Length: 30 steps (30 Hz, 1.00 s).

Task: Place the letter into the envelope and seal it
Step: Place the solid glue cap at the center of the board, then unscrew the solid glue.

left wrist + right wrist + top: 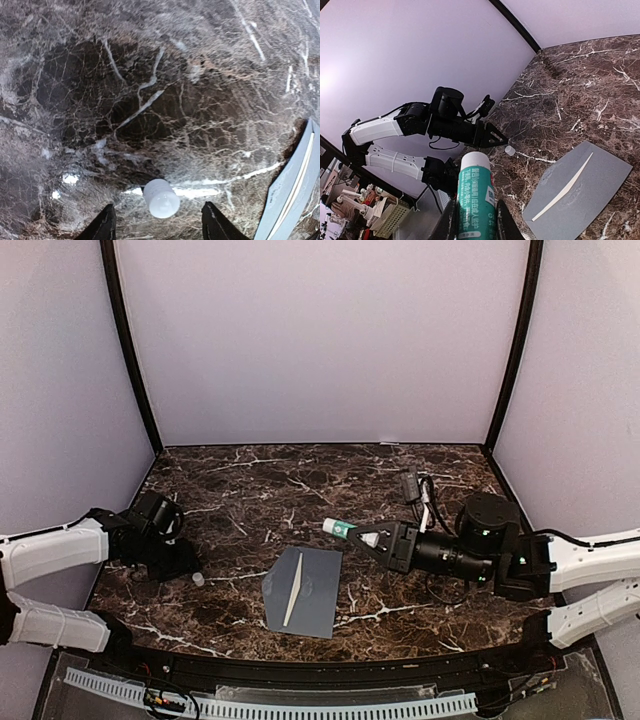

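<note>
The right gripper (375, 537) clamps a glue stick (345, 529), tip pointing left across the bench (250, 480). The envelope (315, 595) lies flat just below that tip, toward the arm bases, its long axis running near to far. The letter (294, 592) shows only as a cream sliver. The left gripper (188, 568), farther off, stands released beside a loose white cap (198, 579).

Table (250, 480), dark marble: open surface from 10 to 12 o'clock of the envelope (315, 600), back to the walls (320, 340).
Obstacle, 9 o'clock: small white cap (198, 579), loose between the spread fingers of the left gripper (188, 570), touching neither.
Obstacle, 1 o'clock: glue stick (343, 528), clamped level in the right gripper (375, 537), tip near the envelope's far right corner.
Further back at 1 o'clock: the right gripper's own wrist camera with its cable (411, 484).
</note>
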Motion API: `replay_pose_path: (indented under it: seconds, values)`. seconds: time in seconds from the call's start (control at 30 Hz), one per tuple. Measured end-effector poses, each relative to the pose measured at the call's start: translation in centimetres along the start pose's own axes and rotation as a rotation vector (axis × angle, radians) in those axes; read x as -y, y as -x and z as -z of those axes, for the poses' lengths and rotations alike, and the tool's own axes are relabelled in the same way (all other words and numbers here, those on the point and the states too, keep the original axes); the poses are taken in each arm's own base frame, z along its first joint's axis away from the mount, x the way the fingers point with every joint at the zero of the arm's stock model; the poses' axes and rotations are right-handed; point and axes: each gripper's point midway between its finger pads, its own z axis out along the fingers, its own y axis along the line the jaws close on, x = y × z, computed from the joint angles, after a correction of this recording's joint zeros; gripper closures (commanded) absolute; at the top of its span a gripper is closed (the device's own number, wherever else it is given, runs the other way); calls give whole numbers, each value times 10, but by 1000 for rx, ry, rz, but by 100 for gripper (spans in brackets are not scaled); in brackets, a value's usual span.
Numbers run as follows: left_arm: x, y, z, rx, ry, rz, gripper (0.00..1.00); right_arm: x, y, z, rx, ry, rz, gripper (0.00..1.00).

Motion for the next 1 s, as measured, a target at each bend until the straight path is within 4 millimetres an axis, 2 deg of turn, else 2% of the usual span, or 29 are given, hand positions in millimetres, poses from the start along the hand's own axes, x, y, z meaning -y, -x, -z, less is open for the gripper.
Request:
replay_pose_path:
  seconds: [0.1, 0.13, 0.27, 0.33, 0.47, 0.6, 0.67, 0.83, 1.0]
  values:
    - [14, 14, 24, 78, -67, -20, 42, 1, -1, 3, 5, 6, -3, 100]
    - [24, 22, 38, 125, -115, -28, 42, 0, 0, 3, 7, 7, -4, 100]
    - [76, 52, 108, 326, -403, -66, 41, -6, 7, 5, 35, 32, -5, 100]
    - [108, 55, 147, 405, -592, -105, 40, -11, 13, 5, 59, 54, -6, 100]
    - [168, 34, 187, 401, -847, -203, 40, -23, 27, 6, 117, 97, -1, 100]
    - [229, 2, 213, 339, -1032, -300, 39, -32, 40, 4, 160, 115, 13, 100]
    - [251, -12, 224, 323, -1107, -327, 39, -37, 48, 6, 190, 128, 20, 100]
    - [285, -35, 259, 332, -1284, -342, 32, -44, 61, 7, 240, 135, 36, 100]
    - [307, -42, 281, 337, -1392, -300, 29, -50, 68, 3, 261, 128, 57, 100]
